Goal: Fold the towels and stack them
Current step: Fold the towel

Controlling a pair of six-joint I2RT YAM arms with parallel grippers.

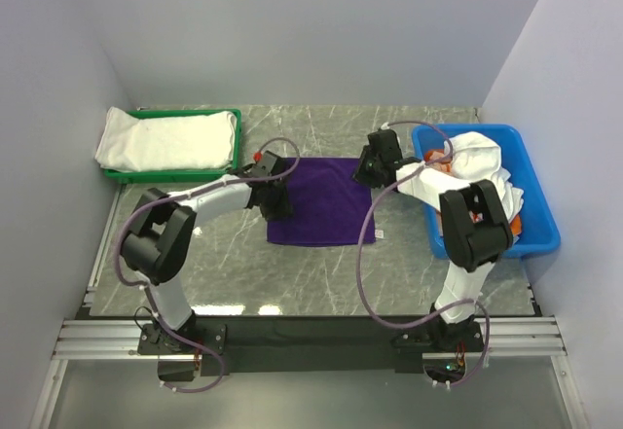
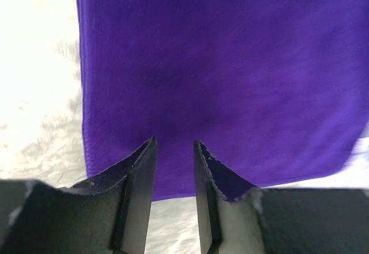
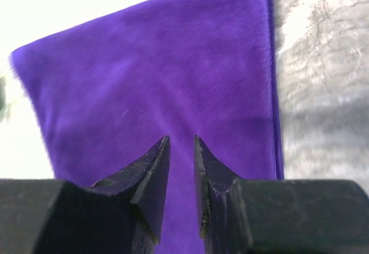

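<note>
Here left hand and right hand hang over one purple towel.

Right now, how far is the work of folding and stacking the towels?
Done: a folded white towel lies in the green tray. In hand: the purple towel lies flat on the table, with the left gripper and the right gripper above it, jaws slightly apart, gripping nothing. Left: white and orange towels heaped in the blue bin.
</note>
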